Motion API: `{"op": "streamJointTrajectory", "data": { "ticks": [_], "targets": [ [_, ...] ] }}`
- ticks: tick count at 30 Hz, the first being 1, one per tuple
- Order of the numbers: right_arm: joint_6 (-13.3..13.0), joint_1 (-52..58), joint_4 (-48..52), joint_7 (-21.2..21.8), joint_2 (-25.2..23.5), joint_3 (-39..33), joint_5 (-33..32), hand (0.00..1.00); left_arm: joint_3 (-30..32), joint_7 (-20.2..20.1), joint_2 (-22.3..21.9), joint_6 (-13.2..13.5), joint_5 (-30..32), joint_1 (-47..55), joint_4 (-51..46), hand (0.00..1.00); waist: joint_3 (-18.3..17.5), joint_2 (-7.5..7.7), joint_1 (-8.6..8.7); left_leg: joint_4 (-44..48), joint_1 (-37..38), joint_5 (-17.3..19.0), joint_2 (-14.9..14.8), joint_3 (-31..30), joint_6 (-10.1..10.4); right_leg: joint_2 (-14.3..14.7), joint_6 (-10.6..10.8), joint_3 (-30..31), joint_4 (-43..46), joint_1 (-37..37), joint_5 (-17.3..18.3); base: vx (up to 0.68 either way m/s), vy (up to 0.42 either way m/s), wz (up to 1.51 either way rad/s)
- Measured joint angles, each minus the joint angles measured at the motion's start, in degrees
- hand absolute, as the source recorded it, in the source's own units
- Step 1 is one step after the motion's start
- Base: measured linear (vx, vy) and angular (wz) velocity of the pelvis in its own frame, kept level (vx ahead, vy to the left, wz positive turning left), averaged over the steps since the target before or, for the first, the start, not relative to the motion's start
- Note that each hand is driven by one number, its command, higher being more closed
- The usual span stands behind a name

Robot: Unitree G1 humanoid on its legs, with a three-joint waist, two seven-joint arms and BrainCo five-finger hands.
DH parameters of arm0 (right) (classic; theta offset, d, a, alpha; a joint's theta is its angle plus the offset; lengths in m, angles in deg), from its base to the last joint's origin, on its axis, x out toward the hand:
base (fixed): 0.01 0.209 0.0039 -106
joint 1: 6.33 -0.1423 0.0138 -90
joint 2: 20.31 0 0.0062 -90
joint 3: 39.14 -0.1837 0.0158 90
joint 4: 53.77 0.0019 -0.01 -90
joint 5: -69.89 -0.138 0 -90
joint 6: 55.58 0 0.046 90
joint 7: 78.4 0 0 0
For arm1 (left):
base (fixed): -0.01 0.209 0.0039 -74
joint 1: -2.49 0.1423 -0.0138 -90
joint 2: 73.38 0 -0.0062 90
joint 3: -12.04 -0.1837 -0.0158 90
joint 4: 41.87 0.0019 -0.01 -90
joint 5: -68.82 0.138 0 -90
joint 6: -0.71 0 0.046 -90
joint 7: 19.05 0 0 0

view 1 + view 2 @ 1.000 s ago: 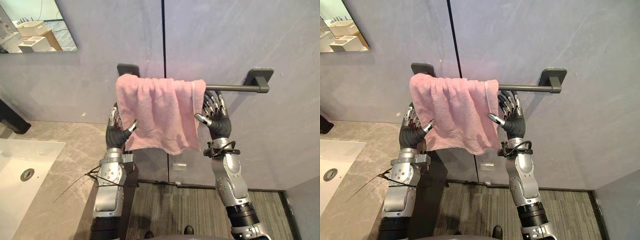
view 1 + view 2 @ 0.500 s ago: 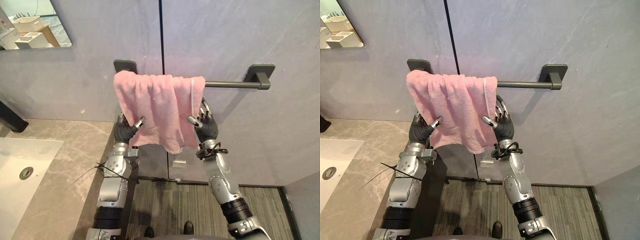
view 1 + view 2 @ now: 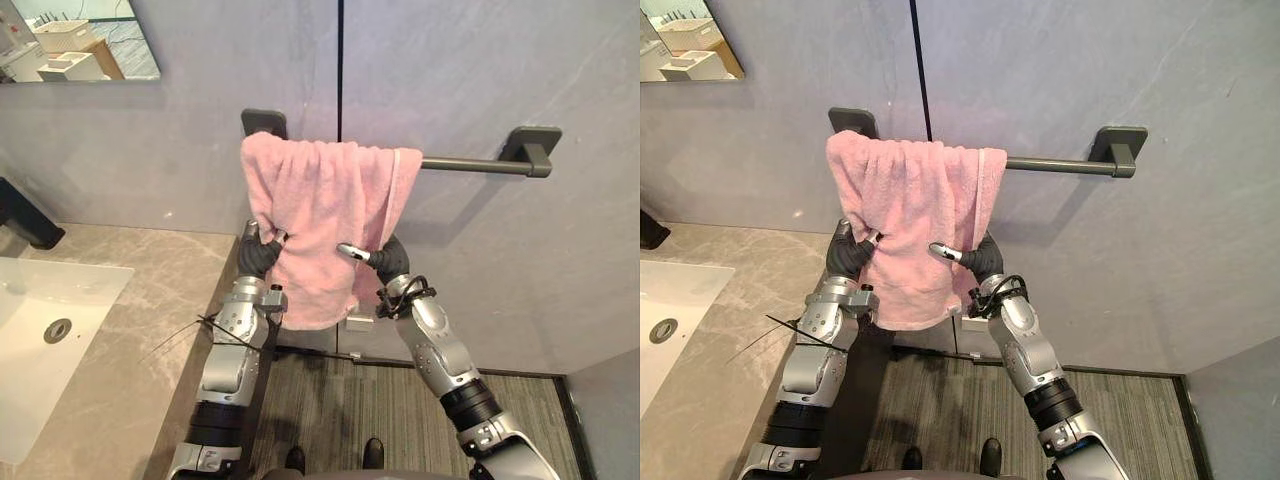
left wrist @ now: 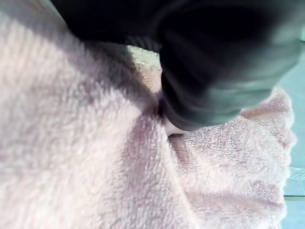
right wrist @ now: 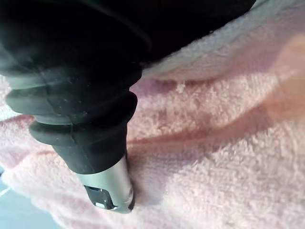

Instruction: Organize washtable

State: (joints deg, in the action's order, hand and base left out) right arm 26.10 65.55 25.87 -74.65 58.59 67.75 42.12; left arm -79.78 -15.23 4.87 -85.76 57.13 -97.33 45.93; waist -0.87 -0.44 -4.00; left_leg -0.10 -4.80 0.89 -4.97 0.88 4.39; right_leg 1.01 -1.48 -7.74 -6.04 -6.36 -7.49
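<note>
Pink towel (image 3: 325, 215) hung draped over dark wall bar (image 3: 470, 164), which ran above both hands. Left hand (image 3: 256, 256) was at the towel's left edge and right hand (image 3: 388, 258) at its right edge, so the cloth hung between them. Each hand was partly behind the cloth, with a thumb lying on its front. Whether either was clamped on the towel could not be told. Marble counter (image 3: 130, 330) lay below and left of left hand, with white sink (image 3: 40, 330) beyond.
</note>
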Motion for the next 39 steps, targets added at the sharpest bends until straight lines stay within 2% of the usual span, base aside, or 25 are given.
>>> {"op": "streamJointTrajectory", "data": {
  "ticks": [12,15,22,24,32,33,34,35,39],
  "targets": [
    [0.1,0.6,0.4,0.0,-1.4,-6.9,1.6,1.00,1.5,-0.3,-4.2,0.2,1.2,0.4,-1.7,1.00,0.1,0.06,0.05,-2.0,2.1,-1.4,0.0,-0.1,0.0,0.0,0.0,-0.1,0.0,1.1,0.0,0.00,0.036,0.01],
    [0.2,4.2,3.9,0.2,-1.7,-14.1,3.8,1.00,3.6,-1.4,-4.4,0.3,1.6,1.8,-2.9,1.00,1.1,0.02,0.06,-2.0,2.9,-1.4,0.0,0.1,0.0,0.0,0.3,0.0,0.0,1.9,0.2,-0.01,0.048,-0.02],
    [0.5,7.6,7.6,0.2,-2.3,-16.1,5.9,1.00,2.4,-2.6,-5.9,0.3,2.9,2.0,-3.0,1.00,2.2,0.08,0.70,-2.1,3.4,-1.3,-0.1,0.7,0.0,0.1,0.8,0.6,0.0,2.0,0.6,0.00,0.027,-0.04],
    [0.5,7.6,7.6,0.5,-2.9,-16.3,6.2,1.00,2.5,-2.7,-6.0,0.3,2.9,2.0,-3.0,1.00,2.4,0.10,1.57,-2.1,3.5,-1.3,0.0,0.8,0.0,0.1,0.9,0.8,0.0,2.0,0.7,0.02,0.034,-0.03],
    [0.5,7.8,8.0,1.6,-4.8,-17.4,8.2,1.00,2.5,-2.7,-6.3,0.3,3.4,2.0,-3.0,1.00,3.1,0.06,1.65,-2.1,4.0,-1.0,0.0,1.6,-0.1,0.1,1.0,1.7,0.0,2.1,0.7,0.02,0.032,-0.05],
    [0.5,7.9,8.0,1.6,-5.3,-17.5,8.2,0.00,2.6,-2.7,-6.3,0.3,3.4,2.0,-3.0,1.00,3.1,0.05,1.64,-2.1,4.1,-1.0,0.0,1.8,-0.1,0.1,1.0,1.8,0.0,2.2,0.7,0.02,0.050,-0.05],
    [0.5,7.9,7.8,1.6,-5.4,-17.7,8.2,0.00,2.7,-2.7,-6.3,0.3,3.4,2.0,-3.0,1.00,3.2,0.04,1.64,-2.1,4.2,-1.0,0.0,1.8,-0.1,0.1,1.0,1.8,0.0,2.2,0.8,0.00,0.000,0.00],
    [0.5,8.1,7.8,1.6,-5.7,-18.0,8.2,0.00,2.7,-2.7,-6.3,0.5,3.4,2.1,-3.0,0.00,3.3,-0.01,1.65,-2.1,4.2,-1.0,0.0,1.8,-0.1,0.1,1.0,1.8,0.0,2.2,0.8,0.00,0.000,0.00],
    [0.4,8.6,7.1,1.3,-5.9,-20.0,8.2,0.00,4.7,-2.5,-6.3,0.7,3.4,2.9,-3.0,0.00,3.4,-0.03,1.65,-2.1,4.4,-0.9,-0.1,2.1,-0.1,0.2,1.0,2.0,0.0,2.3,0.8,0.01,0.011,-0.02]
  ]
}}
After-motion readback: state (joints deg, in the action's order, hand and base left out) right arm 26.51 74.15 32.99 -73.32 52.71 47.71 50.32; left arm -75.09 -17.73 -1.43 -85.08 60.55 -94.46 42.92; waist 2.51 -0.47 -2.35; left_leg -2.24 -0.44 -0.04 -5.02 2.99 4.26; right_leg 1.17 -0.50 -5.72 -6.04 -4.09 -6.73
